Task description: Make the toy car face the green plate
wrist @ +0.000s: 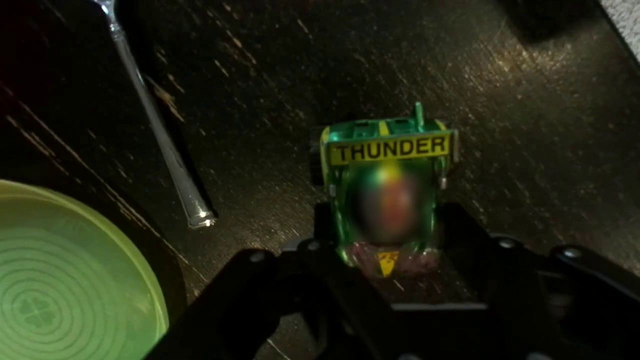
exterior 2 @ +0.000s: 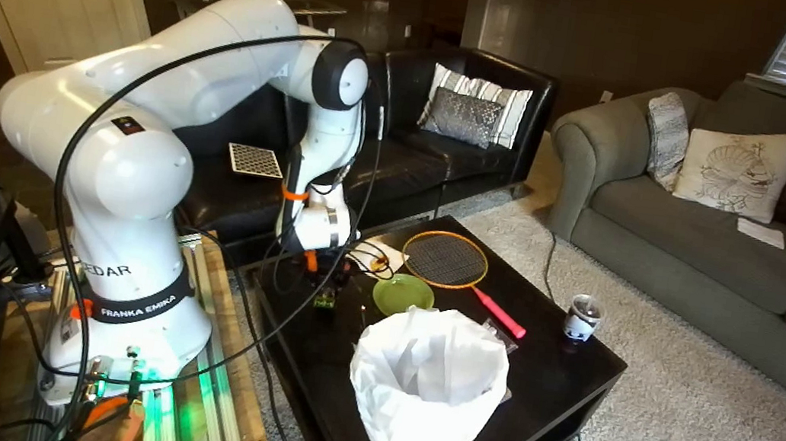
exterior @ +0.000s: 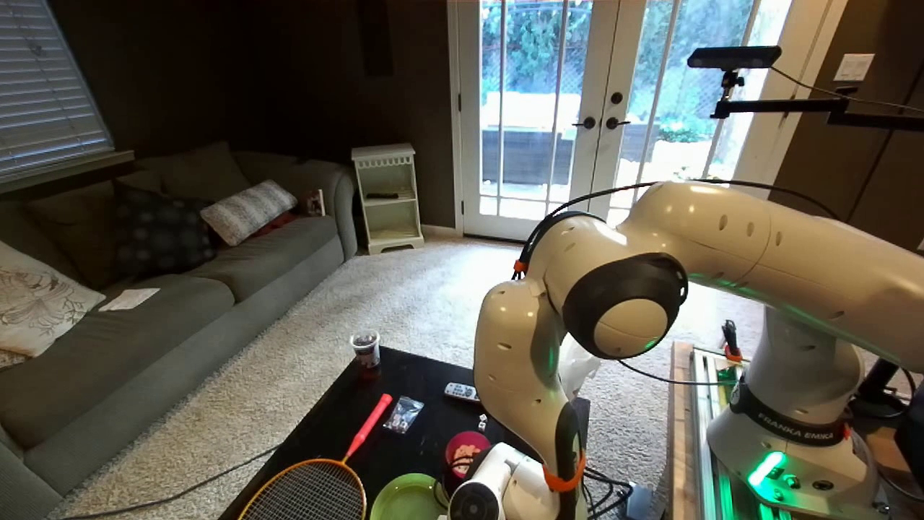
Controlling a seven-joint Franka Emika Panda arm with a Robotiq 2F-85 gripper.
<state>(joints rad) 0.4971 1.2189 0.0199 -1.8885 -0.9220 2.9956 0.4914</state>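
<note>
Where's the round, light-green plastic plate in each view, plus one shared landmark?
In an exterior view: round, light-green plastic plate, bottom edge, cut off.
In an exterior view: plate, just below centre.
Wrist view: plate, lower left, cut off.
Shared landmark: dark wooden table beneath it.

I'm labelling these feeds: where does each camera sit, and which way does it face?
In an exterior view: camera raised, looking across the table to the glass doors; arm and base show.
In an exterior view: camera raised near the base, looking over the lined bin to the black couch; arm and base show.
Wrist view: above the table, looking down at the toy car; the robot's tool shows.
Both exterior views share the racket; all three, the green plate.
</note>
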